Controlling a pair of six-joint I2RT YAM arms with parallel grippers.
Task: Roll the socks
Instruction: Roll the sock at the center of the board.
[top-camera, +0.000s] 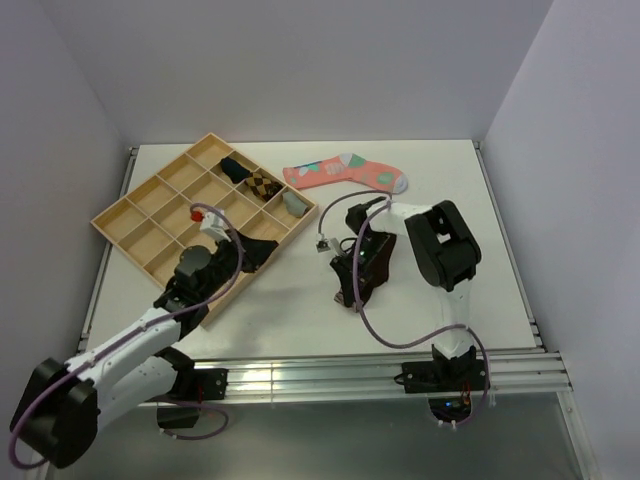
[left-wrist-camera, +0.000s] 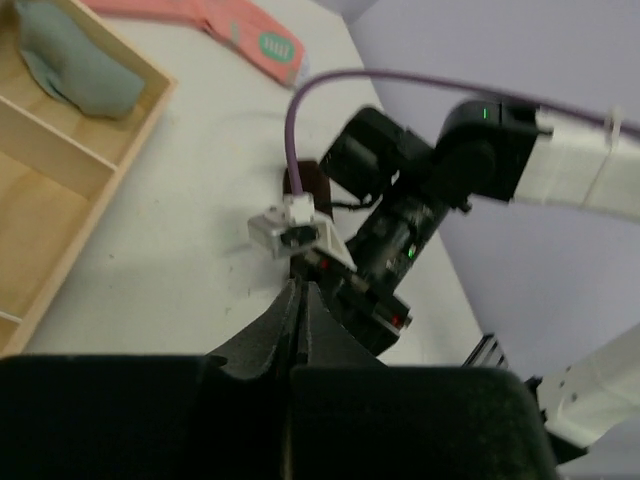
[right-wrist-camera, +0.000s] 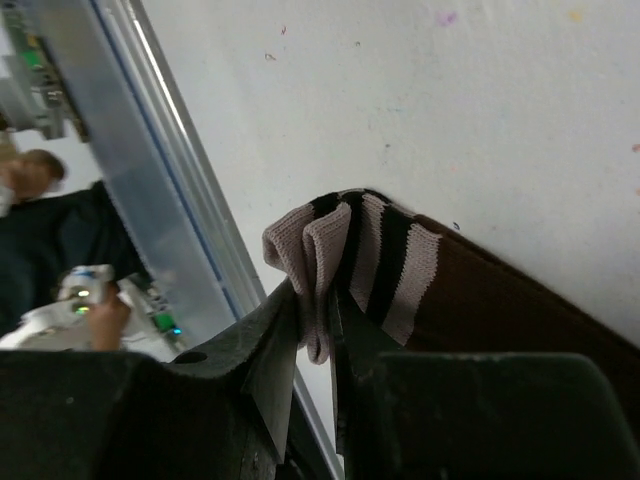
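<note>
Closest to us, the left arm reaches up from the near edge. We see the left claw pinched tight together with nothing in it, poised at the right rim of the wooden tray. The grey sock sits in the tray's right corner compartment. Just beyond it, a pink sock lies flat on the bench. Squarely in front of the left claw we've got the right arm and its purple cable blocking the way. Further right, the right claw is narrow and nipping the striped cuff of the dark brown sock, which lies on the bench under that wrist.
</note>
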